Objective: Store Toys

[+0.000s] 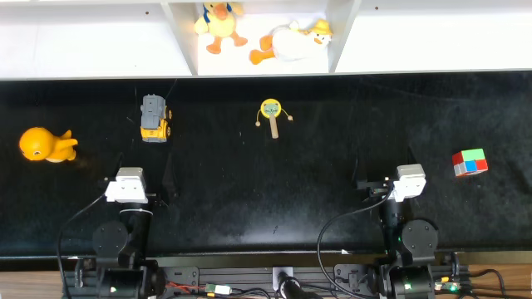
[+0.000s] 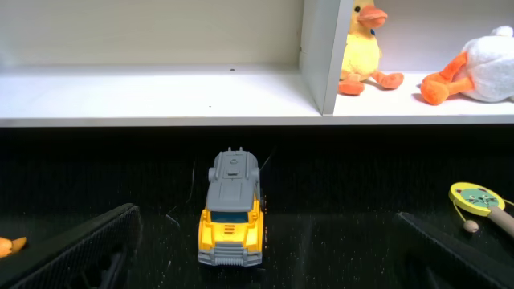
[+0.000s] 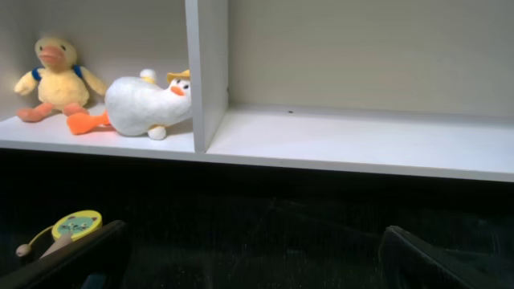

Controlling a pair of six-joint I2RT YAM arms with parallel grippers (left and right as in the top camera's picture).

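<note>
1. Toys lay in two places: some on the black worktop (image 1: 332,208), others already on the white shelf (image 1: 100,37) along its far edge.
2. In the shelf's middle compartment a yellow plush duck (image 1: 219,23) sat upright, and a white plush duck (image 1: 291,41) lay on its side just beside it. I could not tell whether the two touched.
3. A grey-and-yellow toy truck (image 1: 155,118) stood upright on the worktop, left of the middle and near the shelf. Its yellow front faced the arm bases.
4. A small rattle drum (image 1: 272,112) with a wooden handle lay near the middle of the worktop, to the right of the truck and well apart from it.
5. An orange duck toy (image 1: 46,145) sat at the far left of the worktop, and a coloured cube (image 1: 470,163) sat at the far right.
6. The left gripper (image 1: 129,178) was open and held nothing, with its fingers (image 2: 88,245) spread wide. It sat well above the worktop, and the truck stood ahead of it in line with the gap — apart from both fingers.
7. The right gripper (image 1: 403,176) was open too and held nothing, its fingers (image 3: 76,257) wide. It pointed at the shelf, with the rattle drum off to its left and nearer the shelf.
</note>
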